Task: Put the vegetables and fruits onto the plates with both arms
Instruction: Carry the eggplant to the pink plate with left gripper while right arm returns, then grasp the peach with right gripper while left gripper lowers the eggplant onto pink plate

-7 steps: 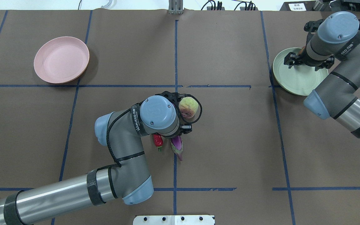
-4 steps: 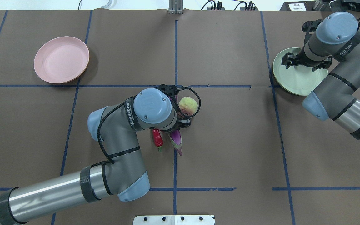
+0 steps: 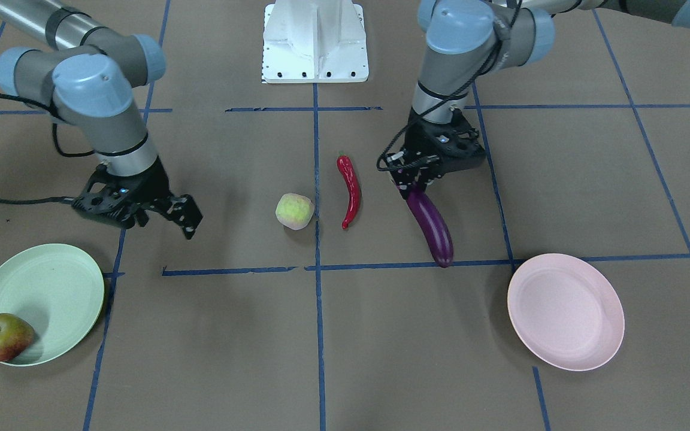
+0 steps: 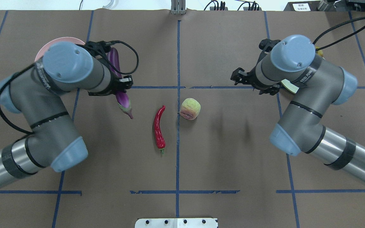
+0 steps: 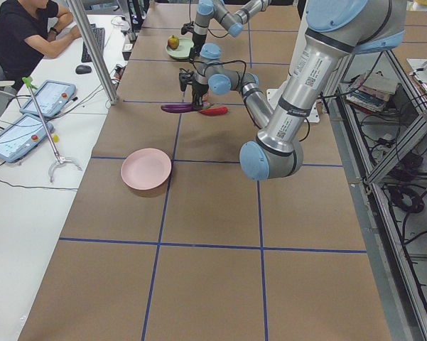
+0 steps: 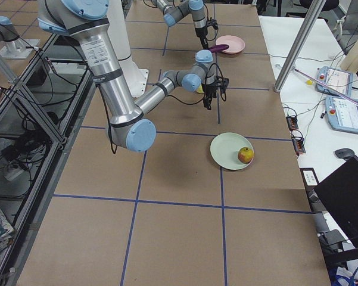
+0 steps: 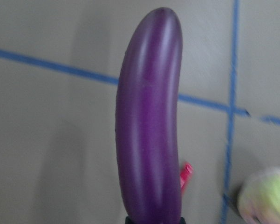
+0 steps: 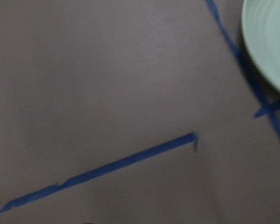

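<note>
My left gripper (image 3: 415, 187) is shut on the cap end of the purple eggplant (image 3: 433, 230) and holds it above the table, tip towards the pink plate (image 3: 565, 310). In the overhead view the eggplant (image 4: 118, 76) hangs beside the mostly hidden pink plate (image 4: 71, 39). It fills the left wrist view (image 7: 151, 121). The red chili (image 4: 159, 129) and the peach (image 4: 190, 108) lie at the table's centre. The pomegranate (image 3: 3, 337) sits on the green plate (image 3: 45, 287). My right gripper (image 3: 165, 220) is open and empty, between the green plate and the peach.
Blue tape lines (image 4: 178, 63) divide the brown table cover. The white robot base (image 3: 315, 42) stands at the near edge. The right wrist view shows the green plate's rim (image 8: 270, 42). An operator's desk with tablets (image 5: 28, 114) lies along the far side.
My left gripper has lifted the eggplant from the centre and carried it left, towards the pink plate. My right gripper has moved off the green plate towards the middle.
</note>
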`<state>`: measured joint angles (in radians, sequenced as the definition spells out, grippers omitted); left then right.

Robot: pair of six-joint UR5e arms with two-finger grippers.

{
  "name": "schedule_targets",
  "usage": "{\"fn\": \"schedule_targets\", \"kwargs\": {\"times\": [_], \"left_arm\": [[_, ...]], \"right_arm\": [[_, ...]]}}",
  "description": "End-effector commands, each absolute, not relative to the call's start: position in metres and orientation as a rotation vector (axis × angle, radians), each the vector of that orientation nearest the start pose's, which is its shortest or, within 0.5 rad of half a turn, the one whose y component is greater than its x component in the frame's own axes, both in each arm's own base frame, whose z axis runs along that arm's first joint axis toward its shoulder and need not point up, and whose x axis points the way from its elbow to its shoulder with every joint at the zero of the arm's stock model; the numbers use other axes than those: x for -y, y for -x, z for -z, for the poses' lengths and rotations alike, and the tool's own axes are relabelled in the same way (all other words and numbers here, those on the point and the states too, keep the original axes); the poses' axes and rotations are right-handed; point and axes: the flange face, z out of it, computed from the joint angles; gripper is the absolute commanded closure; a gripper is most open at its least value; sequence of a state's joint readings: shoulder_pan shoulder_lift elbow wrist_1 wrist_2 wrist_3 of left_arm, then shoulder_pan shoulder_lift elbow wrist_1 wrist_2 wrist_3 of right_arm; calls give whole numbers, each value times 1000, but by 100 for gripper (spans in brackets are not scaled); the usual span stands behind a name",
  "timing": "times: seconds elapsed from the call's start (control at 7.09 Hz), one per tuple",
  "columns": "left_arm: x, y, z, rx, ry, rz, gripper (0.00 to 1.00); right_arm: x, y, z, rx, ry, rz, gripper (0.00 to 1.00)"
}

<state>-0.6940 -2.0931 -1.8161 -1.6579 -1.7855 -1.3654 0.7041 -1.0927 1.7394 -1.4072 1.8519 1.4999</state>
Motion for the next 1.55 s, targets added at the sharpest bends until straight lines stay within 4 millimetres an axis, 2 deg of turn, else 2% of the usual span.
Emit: {"fn": "schedule_targets", "kwargs": {"times": [0.0, 0.14, 0.28, 0.56, 0.71, 0.85, 0.99, 1.13, 1.27, 1.41], "left_arm": [[535, -350, -293, -788, -208, 322, 100], [537, -348, -297, -780, -208, 318, 100], [541, -348, -303, -768, -203, 325, 100], [569, -328, -327, -726, -209, 345, 100], [580, -320, -339, -699, -216, 325, 100], [598, -311, -363, -660, -211, 319, 100], [622, -300, -393, -655, -243, 305, 100], [639, -299, -421, -657, -256, 309, 100], [649, -299, -439, -648, -251, 315, 100], [661, -309, -456, -639, -248, 302, 97]], "right_arm": [[473, 473, -234, 946, 50, -593, 0], [492, 510, -209, 938, 101, -677, 0], [501, 539, -204, 909, 150, -747, 0], [499, 551, -211, 883, 182, -788, 0], [487, 564, -217, 855, 210, -798, 0], [478, 578, -223, 829, 220, -791, 0], [476, 581, -223, 829, 219, -792, 0], [476, 585, -212, 842, 218, -799, 0], [471, 596, -215, 827, 216, -795, 1], [473, 596, -209, 835, 196, -802, 59]]}}
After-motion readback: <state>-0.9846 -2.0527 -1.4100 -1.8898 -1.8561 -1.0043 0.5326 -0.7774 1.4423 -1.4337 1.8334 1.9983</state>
